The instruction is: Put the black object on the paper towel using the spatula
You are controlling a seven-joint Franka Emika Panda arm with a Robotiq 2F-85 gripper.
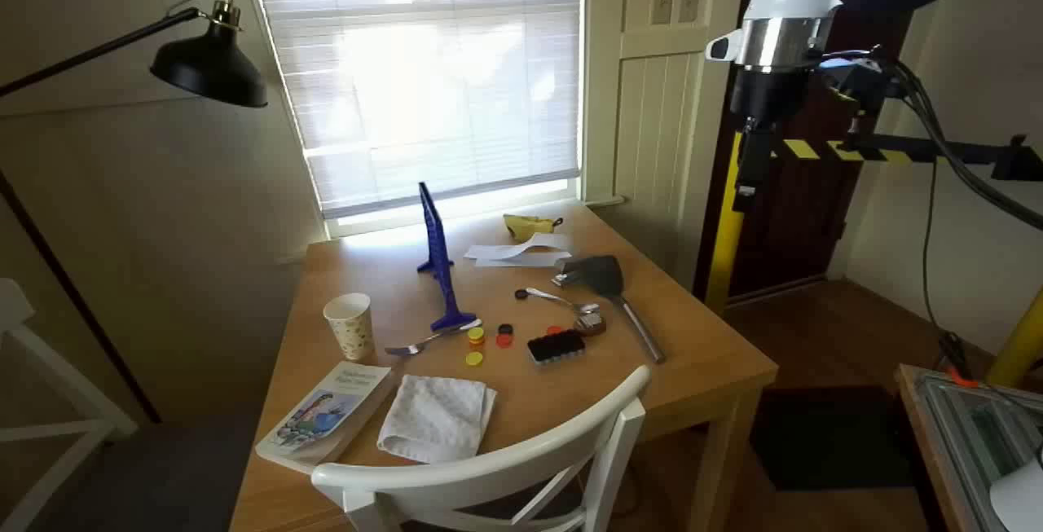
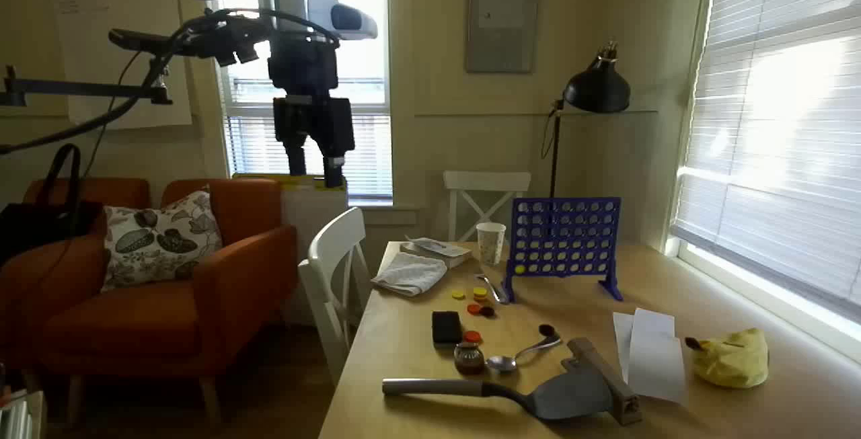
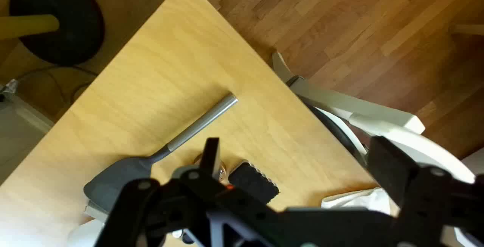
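The spatula has a dark grey blade and a silvery handle. It lies on the table in both exterior views (image 1: pixel 605 278) (image 2: pixel 572 395), its blade against a brownish block, and shows in the wrist view (image 3: pixel 202 122). The black object is a small oblong block with a pale ridged edge (image 1: pixel 556 346) (image 2: pixel 446 329) (image 3: pixel 253 182), lying flat near the spatula handle. A folded white towel (image 1: pixel 436 418) (image 2: pixel 409 274), paper or cloth I cannot tell, lies by the chair; part shows in the wrist view (image 3: pixel 359 200). My gripper (image 1: pixel 743 196) (image 2: pixel 314 173) (image 3: pixel 295 145) is open and empty, high above table level.
A brown jar (image 2: pixel 469 358), spoon (image 2: pixel 502 363) and discs lie near the black object. A tall blue game frame (image 2: pixel 562 237), paper cup (image 1: pixel 350 327), book (image 1: pixel 326 414), white sheets (image 2: pixel 651 351) and yellow bag (image 2: pixel 730 358) are on the table. A white chair (image 1: pixel 489 455) stands at its edge.
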